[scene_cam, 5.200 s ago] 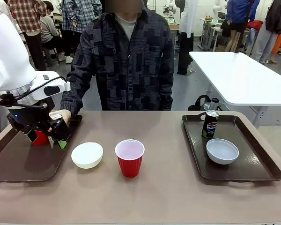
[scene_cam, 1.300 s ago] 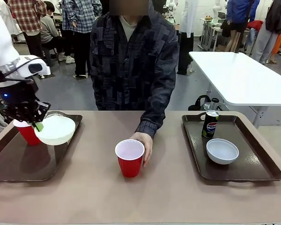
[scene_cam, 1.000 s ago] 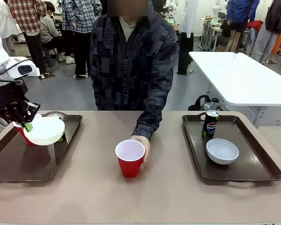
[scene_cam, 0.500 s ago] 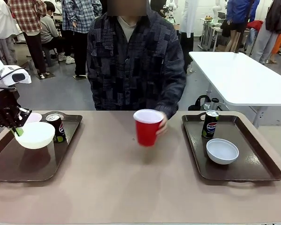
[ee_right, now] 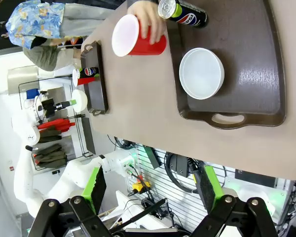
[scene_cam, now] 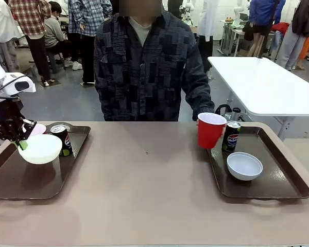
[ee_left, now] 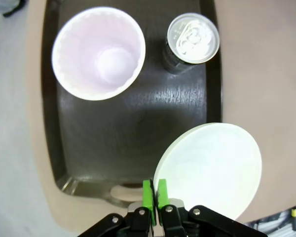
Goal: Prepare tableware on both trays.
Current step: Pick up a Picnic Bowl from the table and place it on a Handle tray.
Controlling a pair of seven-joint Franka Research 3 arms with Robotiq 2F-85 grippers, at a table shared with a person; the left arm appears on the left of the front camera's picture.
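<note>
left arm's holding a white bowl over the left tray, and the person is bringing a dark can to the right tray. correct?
Not quite. The person's hand carries a red cup, not a can, toward the right tray; the front view shows it. The rest holds: the left gripper grips the white bowl by its rim above the left tray.

Glossy dark brown plastic tray [ee_left: 133, 123] (light glints off its smooth floor); matt round white bowl [ee_left: 209, 170]; shiny metal top on the slim dark can [ee_left: 193, 38]; smooth matt tan tabletop [scene_cam: 144, 185].
</note>
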